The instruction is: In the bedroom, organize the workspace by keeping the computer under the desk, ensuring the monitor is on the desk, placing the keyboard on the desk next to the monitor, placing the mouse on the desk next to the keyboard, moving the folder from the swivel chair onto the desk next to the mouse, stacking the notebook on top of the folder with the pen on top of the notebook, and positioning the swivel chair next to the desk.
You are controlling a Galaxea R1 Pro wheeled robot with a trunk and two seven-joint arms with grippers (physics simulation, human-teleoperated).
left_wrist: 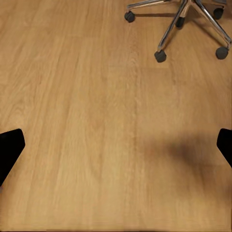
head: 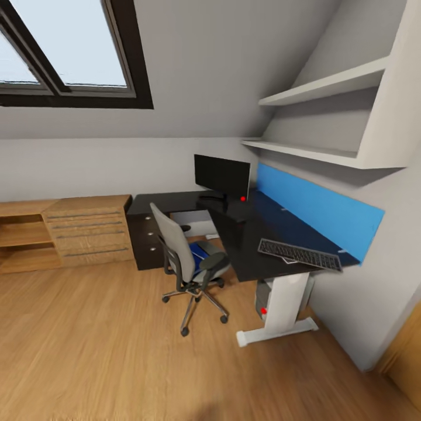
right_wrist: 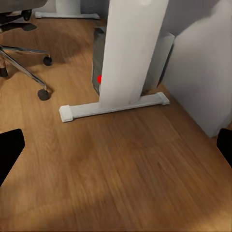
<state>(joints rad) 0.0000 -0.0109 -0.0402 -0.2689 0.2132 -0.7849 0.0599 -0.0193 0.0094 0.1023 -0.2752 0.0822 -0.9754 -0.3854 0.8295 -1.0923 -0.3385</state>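
Under the sloped wall, folder (head: 200,252) sits on chair (head: 190,257) seat, keyboard (head: 299,255) overhangs worktop (head: 251,240) edge; both tools spread apart, empty, over floor (left_wrist: 96,121) w/ robot approaching.

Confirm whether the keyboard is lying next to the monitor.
No: in the head view the keyboard lies at the desk's near end, far from the monitor in the back corner.

Plain black fingertips (left_wrist: 9,145) on both hands, unmarked.
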